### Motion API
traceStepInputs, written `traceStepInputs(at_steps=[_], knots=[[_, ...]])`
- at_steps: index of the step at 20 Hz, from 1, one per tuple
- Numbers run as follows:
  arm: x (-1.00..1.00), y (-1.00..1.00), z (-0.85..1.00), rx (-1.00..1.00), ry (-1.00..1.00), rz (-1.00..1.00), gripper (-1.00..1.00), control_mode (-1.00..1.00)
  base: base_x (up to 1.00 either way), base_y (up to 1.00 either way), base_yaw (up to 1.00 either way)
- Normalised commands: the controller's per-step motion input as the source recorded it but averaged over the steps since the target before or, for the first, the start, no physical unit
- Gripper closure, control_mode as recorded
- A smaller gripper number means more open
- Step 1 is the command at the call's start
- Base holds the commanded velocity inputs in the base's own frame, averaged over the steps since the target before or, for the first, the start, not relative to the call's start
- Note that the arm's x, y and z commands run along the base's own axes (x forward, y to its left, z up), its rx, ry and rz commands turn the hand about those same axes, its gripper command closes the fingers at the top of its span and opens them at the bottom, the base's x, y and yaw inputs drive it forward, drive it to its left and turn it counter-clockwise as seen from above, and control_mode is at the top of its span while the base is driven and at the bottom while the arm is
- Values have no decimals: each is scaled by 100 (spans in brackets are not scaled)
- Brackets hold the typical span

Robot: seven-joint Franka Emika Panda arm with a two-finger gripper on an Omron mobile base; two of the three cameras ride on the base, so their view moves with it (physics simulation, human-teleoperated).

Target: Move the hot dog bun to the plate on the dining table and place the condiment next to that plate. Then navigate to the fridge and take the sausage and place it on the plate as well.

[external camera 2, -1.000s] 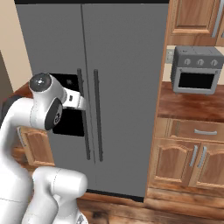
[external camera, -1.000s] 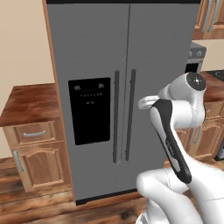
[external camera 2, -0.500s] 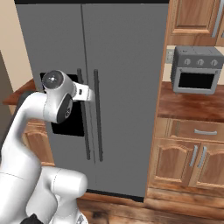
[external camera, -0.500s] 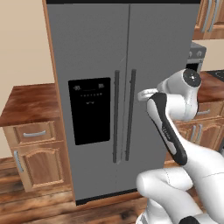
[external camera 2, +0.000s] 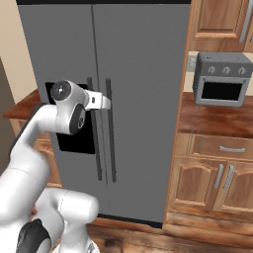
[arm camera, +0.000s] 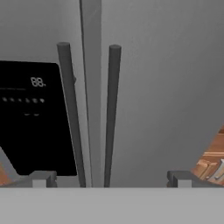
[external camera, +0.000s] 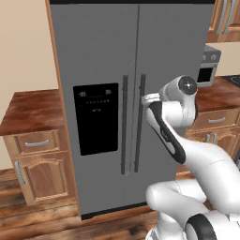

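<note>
So I'm parked in front of the fridge point(external camera: 136, 93) with both doors shut, which means the sausage is somewhere behind them and I can't see it at all. The bun, plate and condiment aren't anything I can speak to from here

What the next move hangs on, as far as I can judge: the two door handles point(arm camera: 89, 113). They're a pair of dark vertical bars either side of the centre seam, long axis straight up and down. In the hand view they sit straight ahead of the jaws point(arm camera: 109, 177) and a bit left of the midpoint, with the right-hand bar closest to centre. The jaws are spread wide, nothing between them, and not touching either bar yet. In the left base view the hand point(external camera: 151, 99) is just beside the right door's bar, at about its upper part, so that's the one I'd guess gets grabbed. Fingers spread sideways, so they suit a vertical bar

Writing: the black dispenser panel point(external camera: 96, 117) has a small lit readout that looks like "88", plus a row of tiny icons too small to read. No brand name anywhere that I can make out
</note>
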Motion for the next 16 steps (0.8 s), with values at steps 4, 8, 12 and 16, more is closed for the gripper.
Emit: traceStepInputs(at_steps=[4, 8, 12, 16], knots=[[49, 0, 0, -1, 4, -9, -100, -100, 0, 0, 0], [52, 0, -1, 0, 6, -8, -100, -100, 0, 0, 0], [51, 0, -7, -1, 6, -5, -100, -100, 0, 0, 0], [49, 0, -24, -1, -3, 0, -100, -100, 0, 0, 0]])
